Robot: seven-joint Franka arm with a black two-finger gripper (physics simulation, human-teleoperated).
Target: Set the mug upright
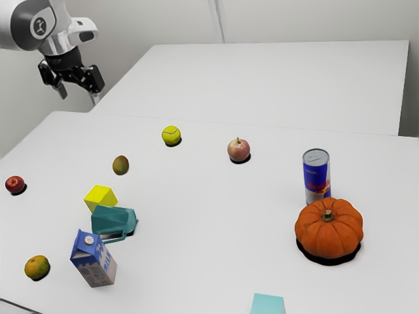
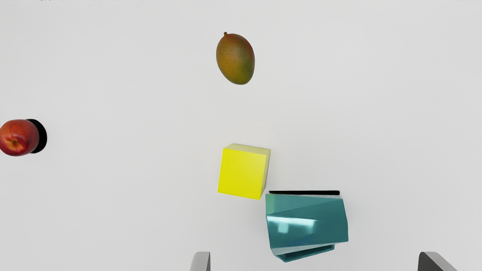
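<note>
Fruit (image 2: 19, 137), red, x1 | gripper (image 1: 79, 85) x1, wide open | cube (image 2: 243, 173), yellow, x1 | mug (image 2: 307, 222) x1, teal, flopped sideways just beside it | mango (image 2: 235, 58) x1 | exterior view also gets milk carton (image 1: 95, 261) x1, tennis ball (image 1: 171, 135) x1, can (image 1: 315, 173) x1, pumpkin (image 1: 328, 232) x1

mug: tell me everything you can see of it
The mug is teal and glossy, perhaps glazed ceramic, with flat, angular facets and an angular handle. It lies on its side on the white table, not upright, its handle on the side toward the milk carton. The yellow block is close beside one end; whether they touch, I can't tell. The open pincer is well clear of it.
</note>
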